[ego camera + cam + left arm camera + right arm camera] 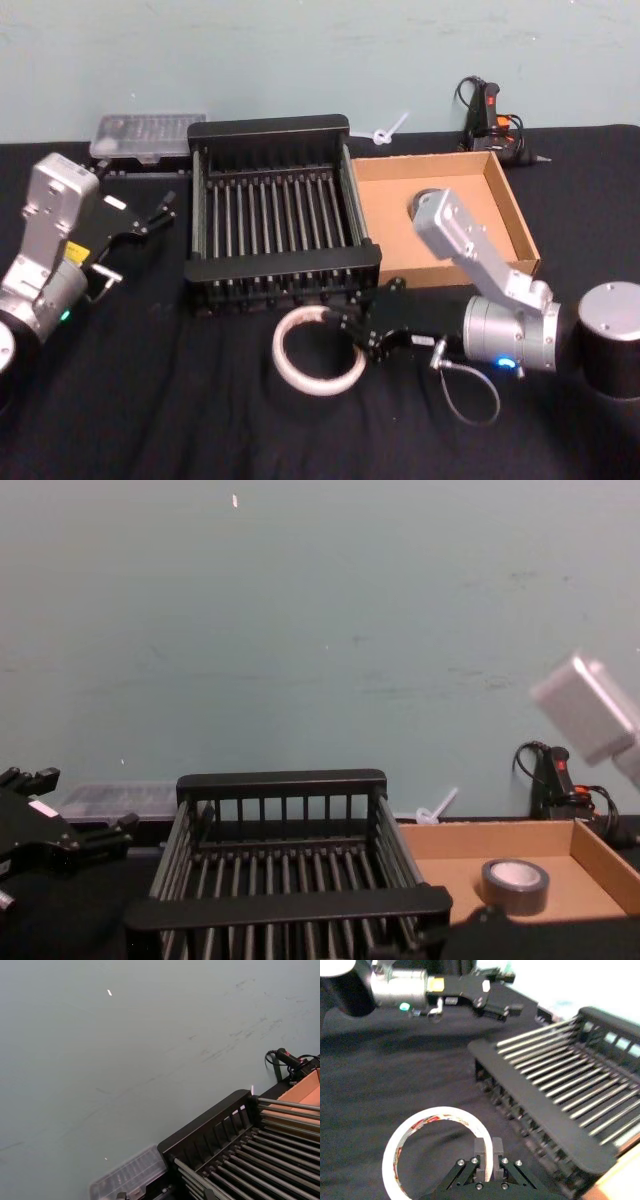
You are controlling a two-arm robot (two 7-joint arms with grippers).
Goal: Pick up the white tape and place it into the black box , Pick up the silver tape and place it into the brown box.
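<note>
Gripping white tape: right tool, red print unreadable.

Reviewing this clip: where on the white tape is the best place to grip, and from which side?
Grip the thin band of the white tape, one finger inside the ring, one outside. It is held above the black cloth before the black box, hole upward, so its wall is the pinchable part. The right gripper already straddles the band on the robot's right side.

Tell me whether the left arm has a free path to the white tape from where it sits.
Probably not needed, and awkward: the right gripper is already shut on the white tape in front of the black box. The left gripper sits off beside the crate's left side, jaws open.
</note>
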